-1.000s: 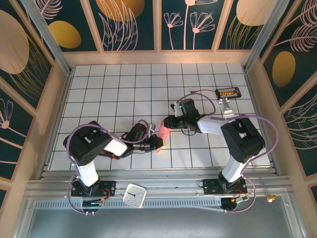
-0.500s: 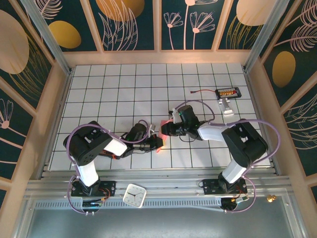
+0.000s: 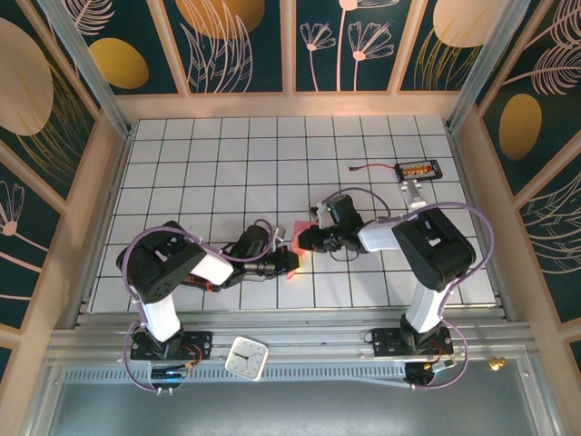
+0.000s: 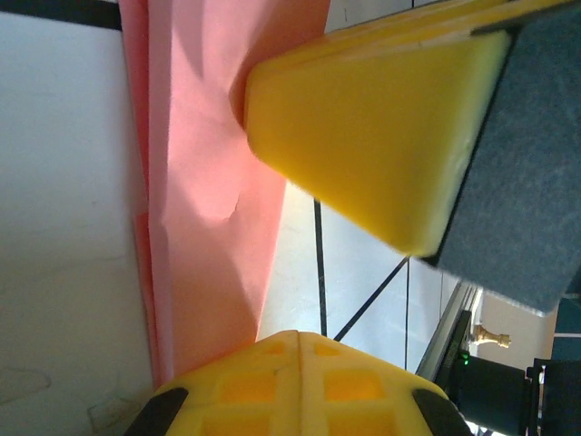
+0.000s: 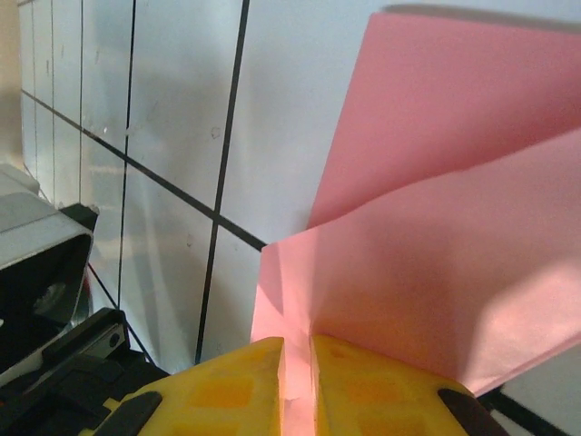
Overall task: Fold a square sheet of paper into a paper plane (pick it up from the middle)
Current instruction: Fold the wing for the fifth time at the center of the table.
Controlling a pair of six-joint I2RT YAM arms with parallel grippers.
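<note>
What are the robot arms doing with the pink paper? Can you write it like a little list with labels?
Paper: pink paper, folded, with creases
Place: near the middle of the tiled table
Right gripper: shut on an edge of the paper
Left gripper: shut, tip against the paper; whether it pinches it, cannot tell
Arms: reaching in from both sides, tips close together
Nearby: white clock at the near edge, between the arm bases

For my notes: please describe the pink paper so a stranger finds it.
On the white grid table, look near its centre. The folded salmon-pink paper is pinched in the right tool. It is the only pink thing on the white tiles.
</note>
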